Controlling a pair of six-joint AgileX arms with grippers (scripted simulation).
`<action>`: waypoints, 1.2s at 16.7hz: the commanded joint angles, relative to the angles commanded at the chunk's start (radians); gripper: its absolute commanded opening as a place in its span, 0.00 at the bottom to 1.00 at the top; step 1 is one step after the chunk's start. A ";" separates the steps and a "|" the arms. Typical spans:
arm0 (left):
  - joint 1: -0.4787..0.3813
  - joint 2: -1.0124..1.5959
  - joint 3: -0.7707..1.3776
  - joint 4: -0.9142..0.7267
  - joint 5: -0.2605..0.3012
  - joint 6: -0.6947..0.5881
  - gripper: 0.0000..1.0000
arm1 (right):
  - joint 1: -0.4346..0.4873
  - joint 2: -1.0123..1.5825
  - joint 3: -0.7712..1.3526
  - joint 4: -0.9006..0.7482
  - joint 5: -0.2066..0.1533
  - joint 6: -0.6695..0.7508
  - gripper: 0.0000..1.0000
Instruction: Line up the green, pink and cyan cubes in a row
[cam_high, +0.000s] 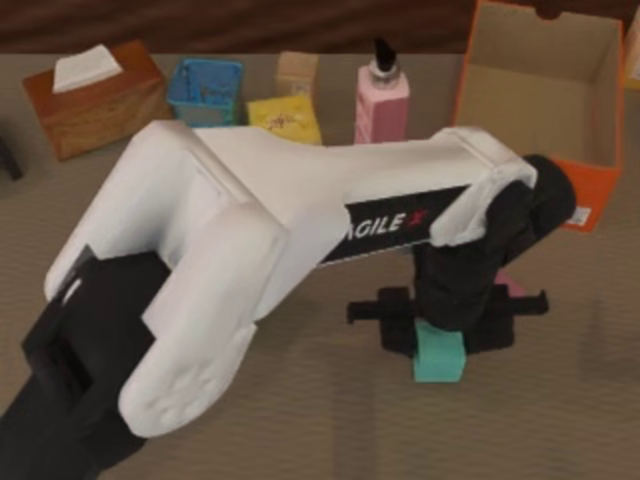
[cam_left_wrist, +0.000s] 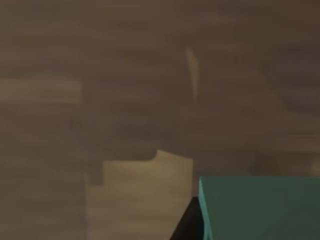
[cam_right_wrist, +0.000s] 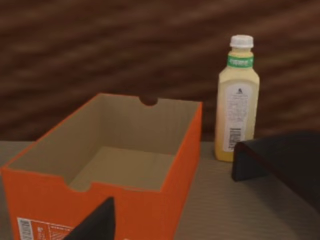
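One cyan cube (cam_high: 438, 356) shows from above, sitting on the tan counter (cam_high: 560, 400) right under the left claw (cam_high: 446, 318), touching its black body. A sliver of the pink cube (cam_high: 512, 287) peeks out just beyond the claw on its right side; the arm hides the rest. The green cube cannot be seen. Whether the left claw is clenched on the cyan cube or released cannot be told. Its wrist camera shows the cube's top (cam_left_wrist: 260, 207) close up, with shadowed counter around it. Farther beyond the claw stand a pink bottle (cam_high: 381, 98), an open orange box (cam_high: 540, 90), a blue container (cam_high: 205, 90) and a tissue box (cam_high: 93, 95). The right wrist camera faces the orange box (cam_right_wrist: 107, 165) and a yellow bottle (cam_right_wrist: 237, 100).
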 joint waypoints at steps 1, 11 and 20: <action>0.000 0.000 0.000 0.000 0.000 0.000 0.00 | 0.000 0.000 0.000 0.000 0.000 0.000 1.00; 0.000 0.000 0.000 0.000 0.000 0.000 0.75 | 0.000 0.000 0.000 0.000 0.000 0.000 1.00; 0.000 0.000 0.000 0.000 0.000 0.000 1.00 | 0.000 0.000 0.000 0.000 0.000 0.000 1.00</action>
